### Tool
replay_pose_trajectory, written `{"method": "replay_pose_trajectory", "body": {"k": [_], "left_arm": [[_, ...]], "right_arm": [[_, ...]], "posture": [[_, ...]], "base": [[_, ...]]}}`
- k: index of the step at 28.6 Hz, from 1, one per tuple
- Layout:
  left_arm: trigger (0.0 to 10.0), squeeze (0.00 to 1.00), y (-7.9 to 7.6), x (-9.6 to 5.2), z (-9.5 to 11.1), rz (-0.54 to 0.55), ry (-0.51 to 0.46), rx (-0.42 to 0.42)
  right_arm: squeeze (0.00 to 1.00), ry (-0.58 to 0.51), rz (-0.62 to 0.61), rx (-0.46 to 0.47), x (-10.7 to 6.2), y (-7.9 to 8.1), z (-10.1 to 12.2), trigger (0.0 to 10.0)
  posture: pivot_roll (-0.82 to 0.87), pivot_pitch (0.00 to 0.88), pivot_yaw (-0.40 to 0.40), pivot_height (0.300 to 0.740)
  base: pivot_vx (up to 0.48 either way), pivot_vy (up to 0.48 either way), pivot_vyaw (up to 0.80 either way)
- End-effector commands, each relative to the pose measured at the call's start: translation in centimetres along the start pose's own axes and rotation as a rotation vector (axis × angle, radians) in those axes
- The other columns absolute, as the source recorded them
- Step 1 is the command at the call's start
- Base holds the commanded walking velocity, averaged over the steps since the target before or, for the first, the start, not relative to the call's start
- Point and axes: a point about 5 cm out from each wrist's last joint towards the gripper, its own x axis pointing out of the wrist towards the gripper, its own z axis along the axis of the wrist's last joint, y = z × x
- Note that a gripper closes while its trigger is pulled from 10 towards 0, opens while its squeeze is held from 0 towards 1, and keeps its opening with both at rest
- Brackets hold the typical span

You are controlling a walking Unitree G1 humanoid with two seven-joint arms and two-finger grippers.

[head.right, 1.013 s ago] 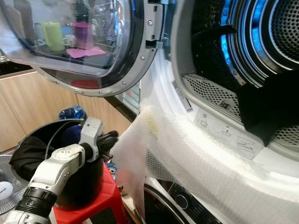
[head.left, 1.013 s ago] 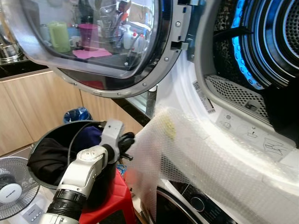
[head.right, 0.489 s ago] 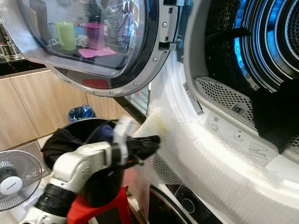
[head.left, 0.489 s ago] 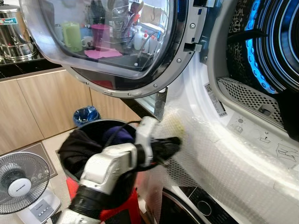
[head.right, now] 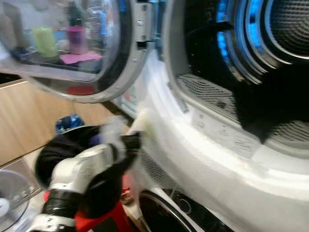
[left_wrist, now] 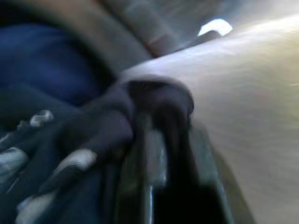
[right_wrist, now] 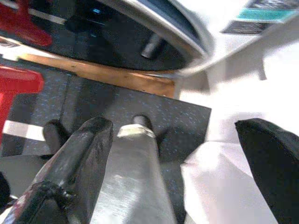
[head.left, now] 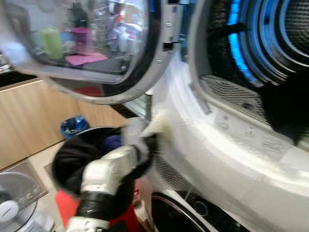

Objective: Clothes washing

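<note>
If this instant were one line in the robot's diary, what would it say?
left pincer: shut on dark garment | over laundry basket, beside open dryer door | right pincer: open, near floor | head views blurred

Light wooden cabinets [head.left: 29, 121] are running along the far side under a dark countertop [head.left: 14, 77], and a white fan [head.left: 14, 203] is standing on the floor in front of them. A small blue bin [head.left: 73, 124] is sitting at the cabinet base, while a grey speckled mat [right_wrist: 117, 112] is covering the floor.
</note>
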Motion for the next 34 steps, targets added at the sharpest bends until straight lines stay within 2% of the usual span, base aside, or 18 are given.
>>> {"method": "replay_pose_trajectory", "body": {"k": [1,2,4,5,6,11,13,14,15,18,19,21,27,34], "left_arm": [[0.0,0.00,4.6,-0.5,-1.0,0.255,0.013,-0.058],[0.0,0.00,7.1,-1.1,-1.2,0.364,-0.001,-0.072],[0.0,0.00,10.3,-2.2,-1.2,0.505,-0.026,-0.092],[0.0,0.00,11.7,-2.8,-1.0,0.572,-0.043,-0.105],[0.0,0.00,12.4,-3.1,-0.9,0.606,-0.053,-0.113],[0.0,0.00,14.1,-4.2,-0.5,0.713,-0.089,-0.128],[0.0,0.00,15.6,-5.1,-0.3,0.803,-0.112,-0.150],[0.0,0.00,15.6,-5.1,-0.3,0.803,-0.112,-0.150],[0.0,0.00,16.9,-5.9,0.0,0.882,-0.140,-0.174],[0.0,0.00,17.3,-6.2,0.2,0.909,-0.153,-0.181],[0.0,0.00,18.4,-7.0,1.4,0.959,-0.207,-0.187],[0.0,0.00,19.2,-7.7,2.7,0.996,-0.258,-0.190],[0.0,0.00,20.9,-9.6,5.2,1.085,-0.357,-0.174],[0.0,0.00,21.5,-10.3,6.3,1.118,-0.408,-0.195]], "right_arm": [[0.00,-0.007,0.002,0.004,0.0,0.0,0.1,10.0],[0.00,-0.004,0.001,-0.001,0.0,-0.2,0.0,10.0],[0.00,0.001,0.000,-0.011,0.0,-0.3,-0.1,10.0],[0.00,0.004,0.002,-0.022,0.0,-0.3,-0.1,10.0],[0.00,0.005,0.004,-0.029,0.0,-0.3,-0.2,10.0],[0.00,0.006,0.007,-0.037,0.0,-0.3,-0.1,10.0],[0.00,0.005,0.009,-0.042,0.0,-0.3,-0.1,10.0],[0.00,0.005,0.009,-0.042,0.0,-0.3,-0.1,10.0],[0.00,0.004,0.010,-0.042,0.0,-0.2,0.0,10.0],[0.00,0.004,0.010,-0.041,0.0,-0.2,0.0,10.0],[0.00,0.006,0.014,-0.050,0.0,-0.2,0.0,10.0],[0.00,0.007,0.017,-0.056,0.0,-0.2,0.0,10.0],[0.00,0.004,0.021,-0.061,0.1,0.0,0.2,10.0],[0.00,0.005,0.025,-0.073,0.1,0.1,0.3,10.0]], "posture": [[0.32,0.000,-0.062,0.740],[0.33,0.009,-0.068,0.740],[0.34,0.014,-0.072,0.740],[0.34,0.016,-0.076,0.740],[0.35,0.018,-0.078,0.740],[0.36,0.023,-0.078,0.740],[0.36,0.022,-0.072,0.740],[0.36,0.022,-0.072,0.740],[0.37,0.022,-0.073,0.740],[0.37,0.022,-0.073,0.740],[0.38,0.023,-0.076,0.740],[0.39,0.023,-0.078,0.740],[0.41,0.021,-0.077,0.740],[0.41,0.019,-0.087,0.740]], "base": [[0.000,0.000,0.00],[0.000,0.000,0.00],[0.000,0.000,0.00],[0.000,0.000,0.00],[0.000,0.000,0.00],[0.000,0.000,0.00],[0.000,0.000,0.00],[0.000,0.000,0.00],[0.000,0.000,0.00],[0.000,0.000,0.00],[0.000,0.000,0.00],[0.000,0.000,0.00],[0.000,0.000,0.00],[0.000,0.000,0.00]]}}
